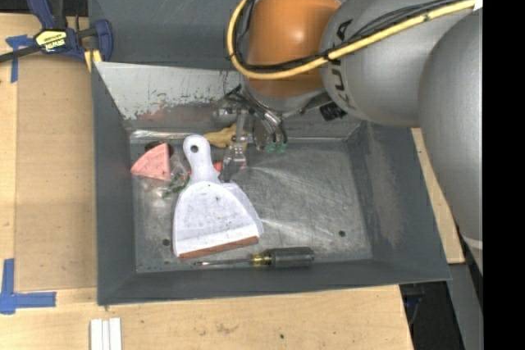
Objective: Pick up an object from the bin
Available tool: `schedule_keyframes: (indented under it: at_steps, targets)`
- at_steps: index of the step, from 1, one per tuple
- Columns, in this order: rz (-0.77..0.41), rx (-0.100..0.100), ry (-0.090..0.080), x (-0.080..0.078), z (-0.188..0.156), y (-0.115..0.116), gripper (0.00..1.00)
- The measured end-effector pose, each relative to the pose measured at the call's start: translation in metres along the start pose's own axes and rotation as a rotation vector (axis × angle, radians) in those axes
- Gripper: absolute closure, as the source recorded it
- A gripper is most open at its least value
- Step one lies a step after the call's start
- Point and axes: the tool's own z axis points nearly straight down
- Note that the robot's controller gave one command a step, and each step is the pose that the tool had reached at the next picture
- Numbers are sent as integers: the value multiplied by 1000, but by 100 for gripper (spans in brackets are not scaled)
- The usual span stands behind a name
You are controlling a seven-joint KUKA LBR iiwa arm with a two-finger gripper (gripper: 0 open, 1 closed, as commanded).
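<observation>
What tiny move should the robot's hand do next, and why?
Probably a small slide toward the picture's left. The hand hangs just beside the handle of the white dustpan, the nearest thing to it, and is not around it yet. The pink wedge and the screwdriver lie farther away.

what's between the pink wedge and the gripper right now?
The white dustpan's handle lies between the pink wedge and the gripper, seen in the camera view, at the bin's left side.
</observation>
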Motion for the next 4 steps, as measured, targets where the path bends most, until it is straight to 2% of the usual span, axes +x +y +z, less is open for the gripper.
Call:
schedule_keyframes:
  at_steps: [1,2,3,4]
  targets:
    - [-357,1,-30,-14,77,-13,100]
    - [-356,2,-29,-14,77,-13,100]
    - [-357,3,-21,-9,75,-13,100]
    - [-548,1,-1,4,32,-49,0]
